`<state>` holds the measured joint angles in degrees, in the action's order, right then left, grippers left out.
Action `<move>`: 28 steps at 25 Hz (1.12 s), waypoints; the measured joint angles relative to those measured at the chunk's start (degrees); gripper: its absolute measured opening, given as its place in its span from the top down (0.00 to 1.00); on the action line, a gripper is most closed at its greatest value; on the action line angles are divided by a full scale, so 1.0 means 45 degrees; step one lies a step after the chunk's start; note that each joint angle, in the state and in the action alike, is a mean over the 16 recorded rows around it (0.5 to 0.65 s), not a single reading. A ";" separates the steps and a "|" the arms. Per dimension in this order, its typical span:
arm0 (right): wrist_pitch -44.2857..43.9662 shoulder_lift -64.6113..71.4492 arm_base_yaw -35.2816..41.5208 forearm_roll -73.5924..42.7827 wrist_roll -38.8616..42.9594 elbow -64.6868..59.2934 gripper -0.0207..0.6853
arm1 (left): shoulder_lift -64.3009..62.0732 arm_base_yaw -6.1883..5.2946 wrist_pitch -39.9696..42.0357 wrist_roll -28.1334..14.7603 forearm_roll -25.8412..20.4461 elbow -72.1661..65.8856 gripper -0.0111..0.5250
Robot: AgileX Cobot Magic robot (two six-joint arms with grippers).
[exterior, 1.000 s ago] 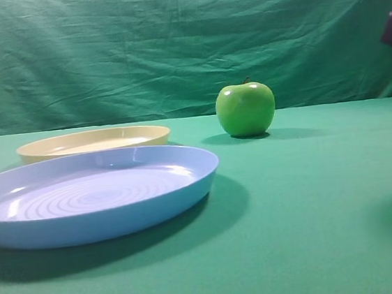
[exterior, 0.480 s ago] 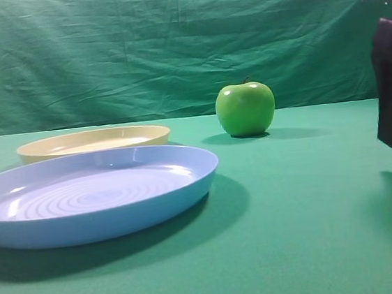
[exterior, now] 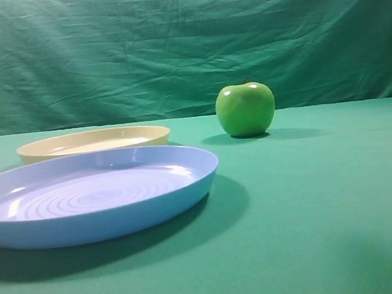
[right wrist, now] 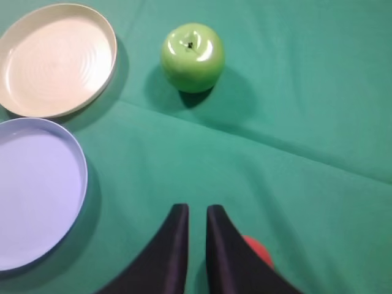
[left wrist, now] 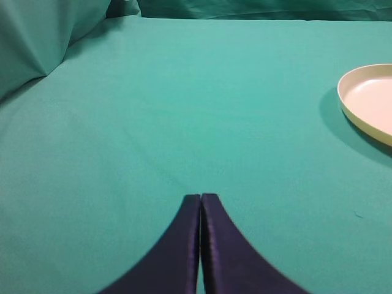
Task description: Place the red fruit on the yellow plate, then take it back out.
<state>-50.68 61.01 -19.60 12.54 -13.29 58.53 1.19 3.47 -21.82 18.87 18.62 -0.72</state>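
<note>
Two hands show, each empty: our left hand (left wrist: 201,202) has its fingers pressed together over bare green worktop (left wrist: 184,122), and our right hand (right wrist: 196,211) is nearly closed, a thin gap between its fingers. The red fruit (right wrist: 257,250) sits on the worktop just right of that hand, well apart from the yellow plate (right wrist: 55,58), blue plate (right wrist: 37,190) and green apple (right wrist: 192,56).

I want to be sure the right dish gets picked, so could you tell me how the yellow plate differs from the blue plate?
The yellow plate is pale cream-yellow, while the blue plate is light blue. The yellow plate looks smaller than the blue plate. In the exterior view the yellow plate sits farther back, partly behind the blue plate. Seen from the right wrist, the yellow plate lies nearer the green apple. Both are round, shallow, low-rimmed, ringed inside and hold nothing.
</note>
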 joint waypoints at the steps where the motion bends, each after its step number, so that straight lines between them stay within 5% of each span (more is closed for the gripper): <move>1: -0.0194 -0.0371 0.0000 -0.0021 0.0000 0.0045 0.86 | 0.0000 0.0000 0.0000 0.0000 0.0000 0.0000 0.98; 6: -0.1210 -0.2199 0.0000 -0.0109 0.0000 0.0122 0.96 | 0.0000 0.0000 0.0000 0.0000 0.0000 0.0000 0.98; 19: -0.3573 -0.6016 0.0000 -0.0525 0.0197 0.0167 0.97 | 0.0000 0.0000 0.0000 0.0000 0.0000 0.0000 0.98; 28: -0.2382 -0.8426 0.0330 -0.1985 0.0892 -0.0754 0.97 | 0.0000 0.0000 0.0000 0.0000 0.0000 0.0000 0.98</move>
<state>-61.40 23.10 -18.11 3.60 -9.28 55.14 1.19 3.47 -21.82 18.87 18.62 -0.72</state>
